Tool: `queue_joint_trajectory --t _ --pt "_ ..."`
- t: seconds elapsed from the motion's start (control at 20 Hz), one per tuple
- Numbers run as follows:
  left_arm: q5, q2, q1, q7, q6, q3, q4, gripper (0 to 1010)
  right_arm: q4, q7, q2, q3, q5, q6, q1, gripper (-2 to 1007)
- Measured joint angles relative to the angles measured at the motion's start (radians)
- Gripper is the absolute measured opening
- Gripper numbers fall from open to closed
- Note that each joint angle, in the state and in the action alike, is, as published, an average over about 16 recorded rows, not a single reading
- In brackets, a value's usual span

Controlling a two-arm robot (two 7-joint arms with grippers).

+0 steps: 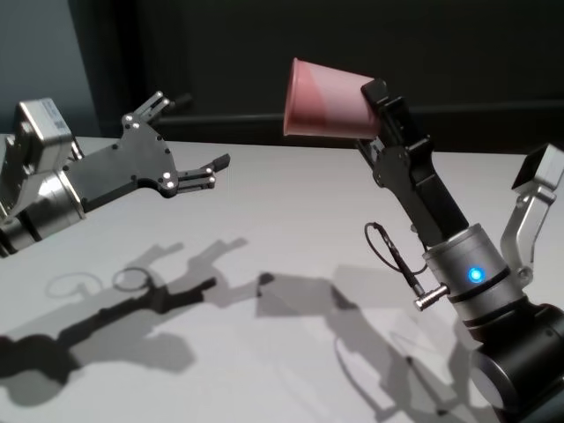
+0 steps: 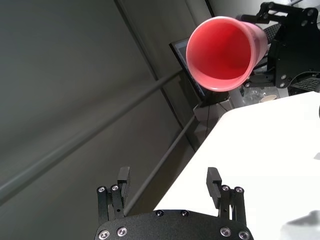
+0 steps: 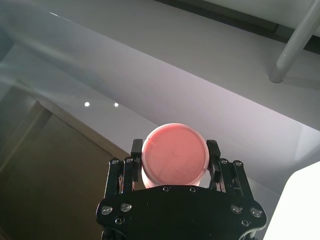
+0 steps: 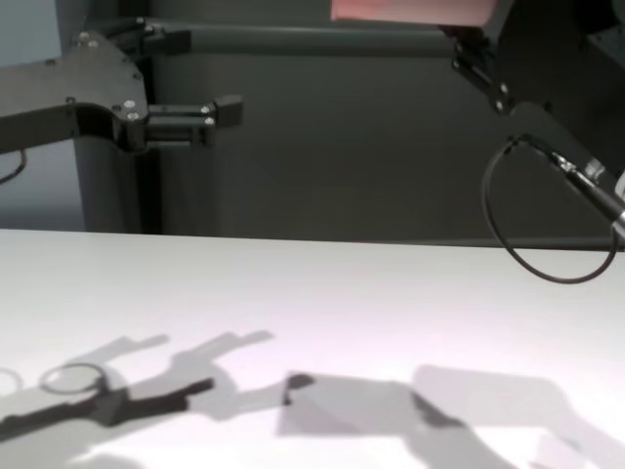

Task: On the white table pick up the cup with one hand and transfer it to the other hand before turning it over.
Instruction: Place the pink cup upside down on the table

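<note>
The salmon-pink tapered plastic cup (image 1: pixel 324 99) is held aloft by its base in the right gripper (image 1: pixel 377 104), clear of the white bench (image 1: pixel 291 264). The left gripper (image 1: pixel 189 141) is spread wide, empty, facing its rim; handover and turning over are left.

The wide, flat, plain white matte table (image 1: pixel 264 352) spreads across the head view and shows its far part in the chest view. Only grey shadows lie on its smooth top. In the left wrist view, one of its corners stands against a dark wall.

Bright overhead light falls on the white table (image 1: pixel 291 220), casting soft grey shadows of both arms across it near its front edge. The background behind the table is dim. The tabletop glares almost pure white in the left wrist view.
</note>
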Motion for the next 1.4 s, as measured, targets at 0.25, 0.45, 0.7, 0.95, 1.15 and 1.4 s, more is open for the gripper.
queue_joint_trajectory --t 0.25,0.45,0.7,0.95,1.15,1.4 --pt "0.013 0.005 0.037 0.03 0.068 -0.002 -0.009 1001 0.0 0.0 0.0 0.0 0.0 0.0 0.0 737" --pt "0.028 0.005 0.07 0.055 0.091 -0.005 -0.01 1001 0.0 0.0 0.0 0.0 0.0 0.0 0.0 737" --pt "0.052 -0.002 0.114 0.089 0.079 -0.013 -0.003 1001 0.0 0.0 0.0 0.0 0.0 0.0 0.0 737" --pt "0.075 -0.013 0.154 0.116 0.046 -0.023 0.009 1001 0.0 0.0 0.0 0.0 0.0 0.0 0.0 737" --pt "0.087 -0.02 0.175 0.12 0.022 -0.028 0.019 1001 0.0 0.0 0.0 0.0 0.0 0.0 0.0 737" --pt "0.094 -0.025 0.189 0.119 0.001 -0.031 0.027 1001 0.0 0.0 0.0 0.0 0.0 0.0 0.0 737"
